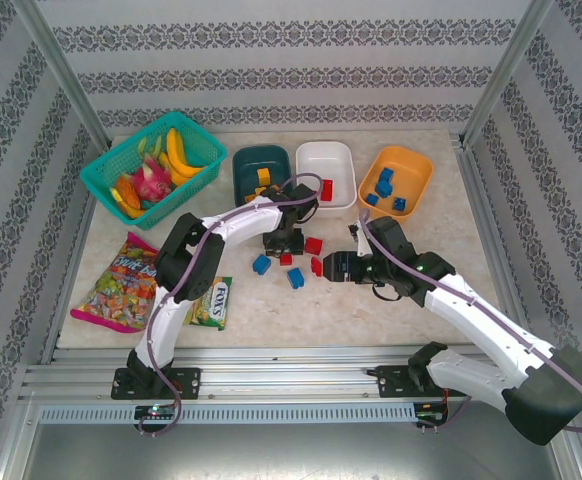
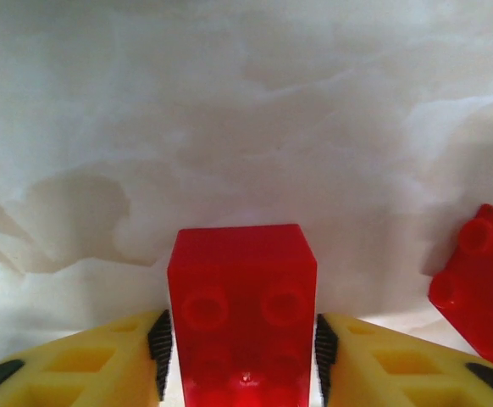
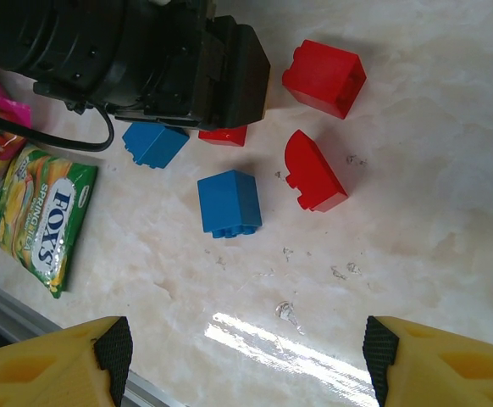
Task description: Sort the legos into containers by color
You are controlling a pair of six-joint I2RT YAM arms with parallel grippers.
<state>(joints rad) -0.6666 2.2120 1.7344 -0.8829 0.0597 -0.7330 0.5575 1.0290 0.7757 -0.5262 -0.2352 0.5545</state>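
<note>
L gripper (image 2: 242,365): jaws pinch red lego (image 2: 242,297), mid-table, in front of dark teal tub (image 1: 239,170).
R gripper (image 3: 246,348): jaws spread wide, over bare table (image 3: 433,254).
L arm (image 1: 221,232): elbow bent, wrist pointing down.

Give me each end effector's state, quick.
Left end effector: closed on a red lego.
Right end effector: open, holding nothing.

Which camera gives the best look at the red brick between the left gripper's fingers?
The left wrist view: the red brick fills the centre, studs visible, a pad against each side. The right wrist view shows a sliver of it under the left gripper; the top view, a small red speck.
</note>
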